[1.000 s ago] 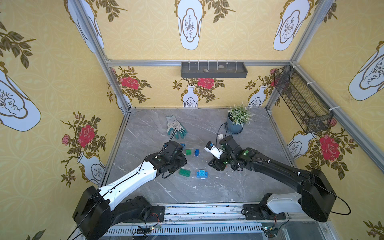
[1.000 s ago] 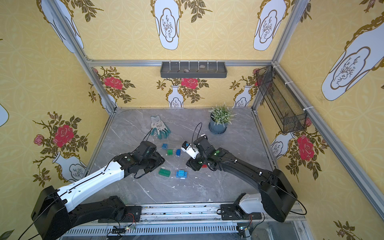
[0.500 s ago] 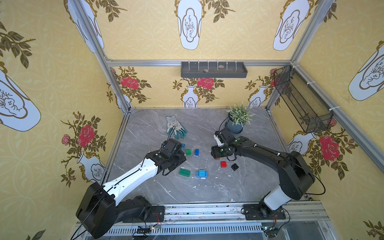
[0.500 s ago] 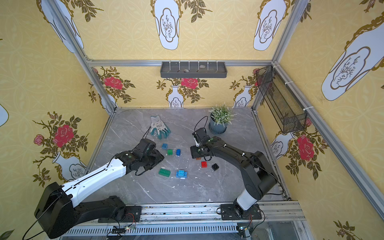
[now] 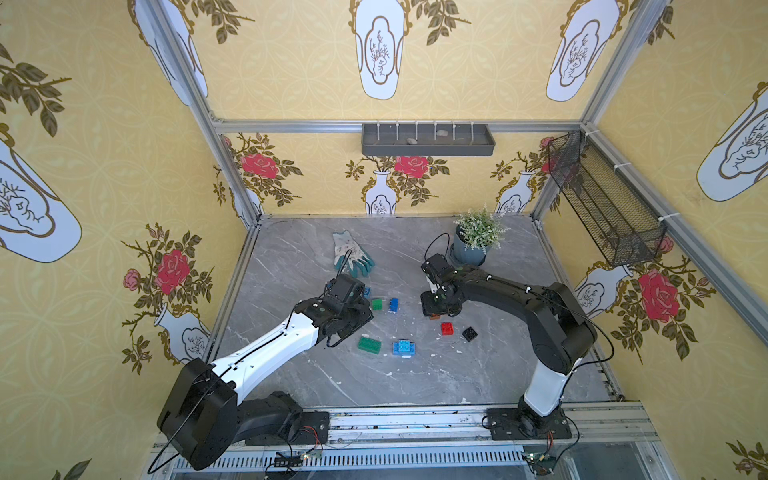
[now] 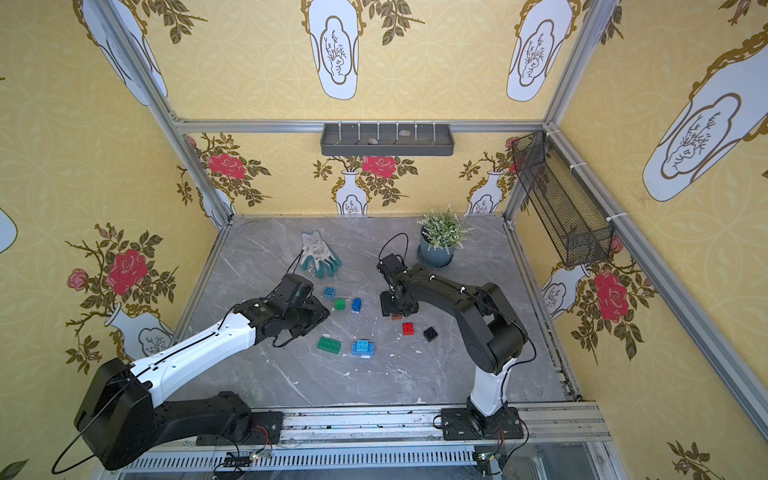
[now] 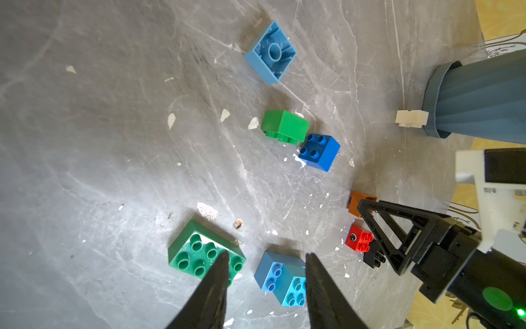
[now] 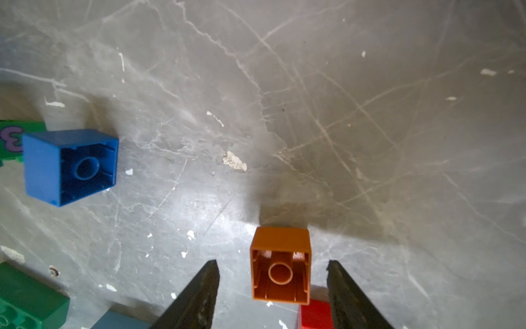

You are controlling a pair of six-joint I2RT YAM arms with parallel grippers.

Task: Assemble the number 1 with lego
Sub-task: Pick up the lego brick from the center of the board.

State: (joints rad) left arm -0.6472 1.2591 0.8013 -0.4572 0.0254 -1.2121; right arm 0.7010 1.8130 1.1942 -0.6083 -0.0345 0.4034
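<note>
purple numeral 3, on green lego brick (image 8: 12, 139)

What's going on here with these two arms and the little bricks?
Two robot arms are meant to build the number 1 from lego scattered on the table. The right gripper is open, its jaws either side of an orange brick lying upside down, not yet gripping it. The left gripper, also open and empty, hovers by the long green brick and a joined blue pair. The other bricks lie loose; no 1 is formed.
</note>
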